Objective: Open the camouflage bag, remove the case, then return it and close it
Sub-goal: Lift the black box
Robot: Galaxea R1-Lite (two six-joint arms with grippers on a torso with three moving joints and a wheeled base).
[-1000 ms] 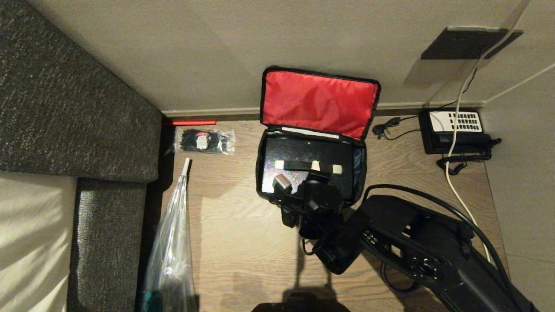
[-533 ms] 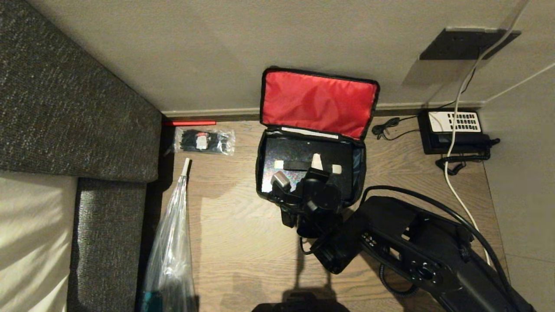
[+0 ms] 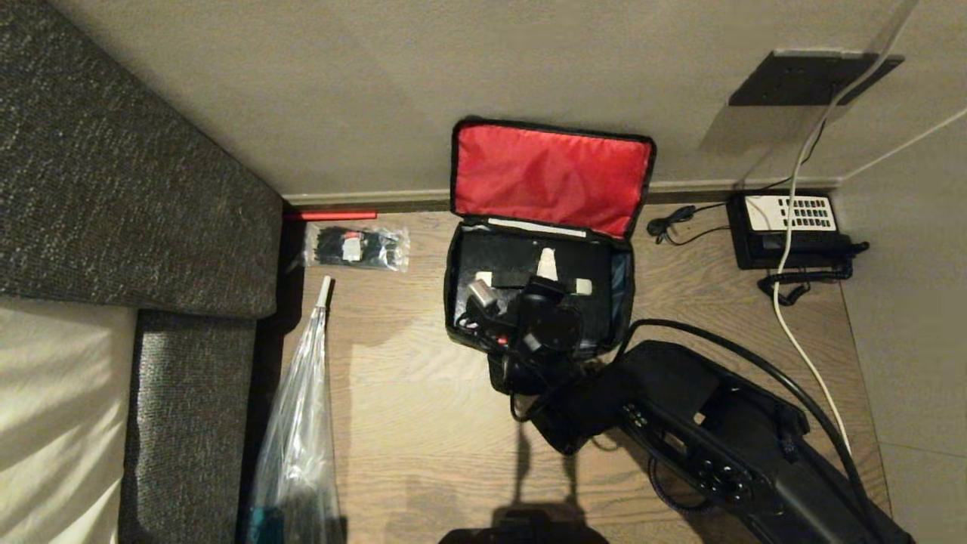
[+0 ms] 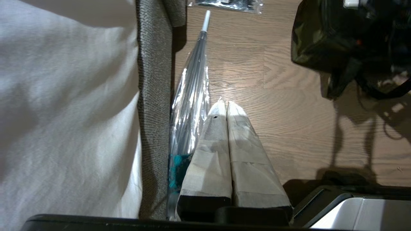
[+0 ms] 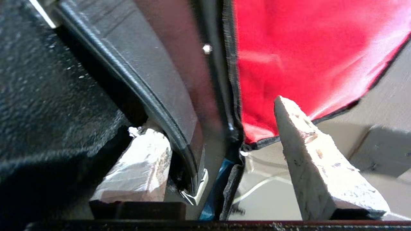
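Observation:
The camouflage bag point(image 3: 453, 302) stands open on the wooden floor by the wall, its red lid lining point(image 3: 551, 177) leaning back. In the left wrist view the bag point(image 4: 314, 38) shows as a dark bulk. The black speckled case point(image 3: 498, 261) lies flat inside it. My right gripper point(image 3: 542, 276) hovers over the case's strap handle point(image 3: 510, 280), open. In the right wrist view the strap point(image 5: 154, 96) runs between the spread fingers of the right gripper point(image 5: 207, 115), ungripped, with the case point(image 5: 48, 80) to one side and the lid lining point(image 5: 305, 48) to the other. My left gripper point(image 4: 223, 106) is shut, parked above the floor.
A black telephone point(image 3: 786, 227) with a white cable point(image 3: 793, 302) sits right of the bag. A packet of cable ties point(image 3: 355, 247) lies to its left. An umbrella in a clear sleeve point(image 3: 298, 423) rests along the grey sofa point(image 3: 113, 189). The wall is just behind the lid.
My right gripper was shut on the strap handle and has opened, letting it go. The hand has shifted a little towards the lid, and the case stays in the bag.

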